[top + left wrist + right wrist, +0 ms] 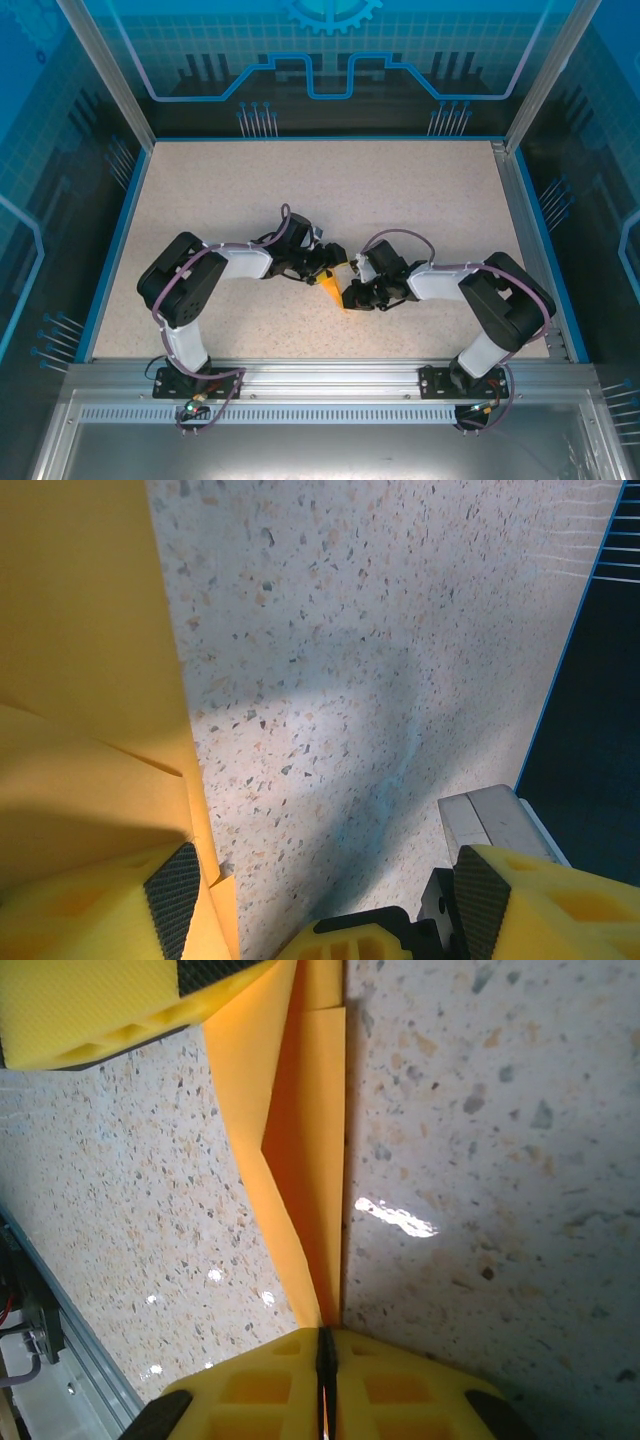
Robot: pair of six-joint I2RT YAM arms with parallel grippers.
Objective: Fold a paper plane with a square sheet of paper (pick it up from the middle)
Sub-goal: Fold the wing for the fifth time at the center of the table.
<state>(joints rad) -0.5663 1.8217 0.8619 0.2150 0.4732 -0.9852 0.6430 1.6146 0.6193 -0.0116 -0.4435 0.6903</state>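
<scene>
Pinching the paper plane (300, 1160) at its narrow end, mid-surface (420, 200).
Clamping the right hand (322, 1350) shut on the folded layers, probably to set the crease; hanging the left hand (325, 915) released and wide beside it, likely ready to steady the wider end.

Both arms (190, 290) show black joints, white links, purple cables (285, 222); left hand (325, 895) and right hand (322, 1348) are yellow, black-padded.

The far half of the table (320, 185) lies open, likewise strips left and right. Mid-table the left arm (215, 275) and right arm (470, 290) meet (paper (331, 292) between them), barring passage; walls (60, 150) stand left, right and far.
</scene>
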